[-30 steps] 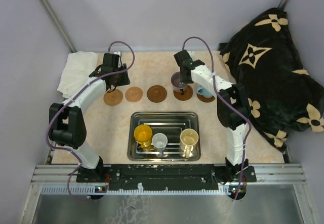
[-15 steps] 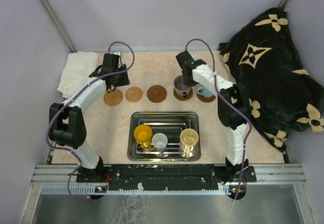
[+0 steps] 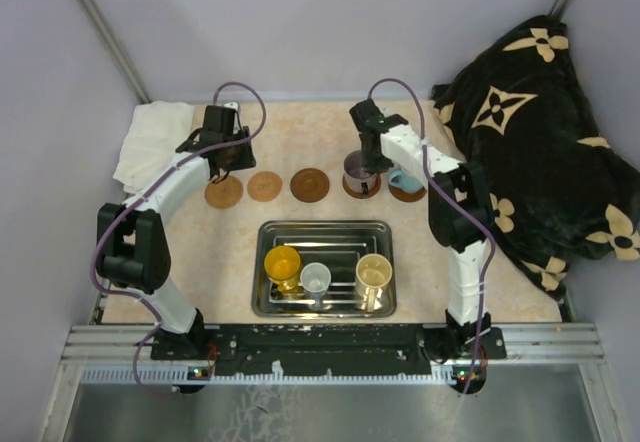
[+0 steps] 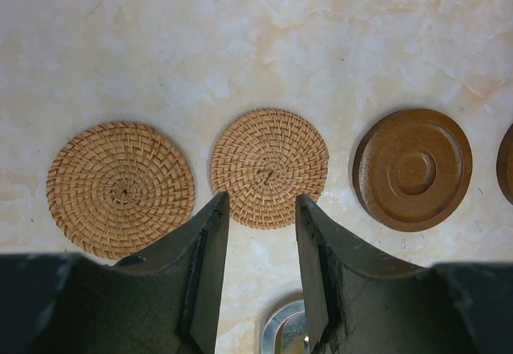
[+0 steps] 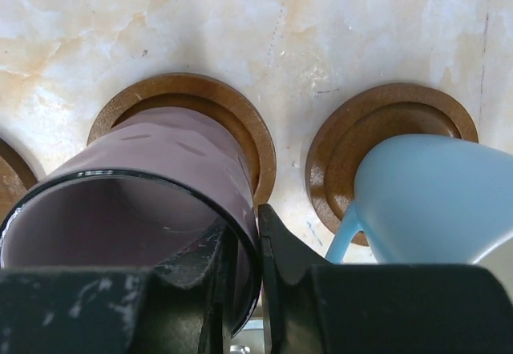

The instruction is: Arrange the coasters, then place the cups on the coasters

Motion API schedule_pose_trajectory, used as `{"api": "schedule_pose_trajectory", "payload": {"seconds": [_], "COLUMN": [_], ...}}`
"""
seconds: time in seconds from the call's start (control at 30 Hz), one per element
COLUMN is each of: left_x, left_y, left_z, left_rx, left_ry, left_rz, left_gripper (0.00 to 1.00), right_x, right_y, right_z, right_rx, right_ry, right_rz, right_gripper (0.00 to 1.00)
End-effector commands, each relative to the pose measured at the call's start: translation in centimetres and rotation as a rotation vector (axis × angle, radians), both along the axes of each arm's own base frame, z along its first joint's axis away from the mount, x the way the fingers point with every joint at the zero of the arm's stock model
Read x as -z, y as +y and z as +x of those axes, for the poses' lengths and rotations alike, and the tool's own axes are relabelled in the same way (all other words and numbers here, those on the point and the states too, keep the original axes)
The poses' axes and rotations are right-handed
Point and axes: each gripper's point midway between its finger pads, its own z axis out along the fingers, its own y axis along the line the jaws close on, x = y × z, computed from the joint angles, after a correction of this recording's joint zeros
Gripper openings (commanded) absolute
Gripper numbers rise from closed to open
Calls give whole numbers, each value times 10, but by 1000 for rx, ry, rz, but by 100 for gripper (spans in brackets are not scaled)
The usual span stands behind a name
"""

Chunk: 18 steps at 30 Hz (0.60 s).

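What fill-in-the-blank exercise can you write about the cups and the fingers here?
1. The number of cups in the tray is ___.
2. The cup whose rim the right fingers stand open around is ___ in colour.
3. The blue cup stands on a ___.
4. The left fingers hold ___.
Missing words: three; purple; coaster; nothing.

A steel tray [image 3: 335, 240] lies on the marbled table [image 3: 300, 134], nearer than both pairs of jaws and between them. A white cloth [image 3: 150, 142] lies left of the left jaws; a black flowered blanket [image 3: 530, 132] is heaped well right of the right jaws.
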Motion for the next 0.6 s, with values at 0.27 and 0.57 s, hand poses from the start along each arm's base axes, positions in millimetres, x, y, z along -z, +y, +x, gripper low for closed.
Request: {"api": "schedule_pose_trajectory", "payload": {"seconds": [0.27,0.57], "left_x": [-3,-3], "left_y": [0,-1], "left_z": [-2,0], "left_rx": [8,11], "left_ry": [-13,-13], "left_rz": [8,2], "left_gripper": [46,46], "right_x": [-6,-38], "right_y": [-11,-5], "right_z": [12,39], "right_rx": [59,61], "right_ry": [-36,-136], "right_rz": [-53,-44], "right_gripper": [47,49]}}
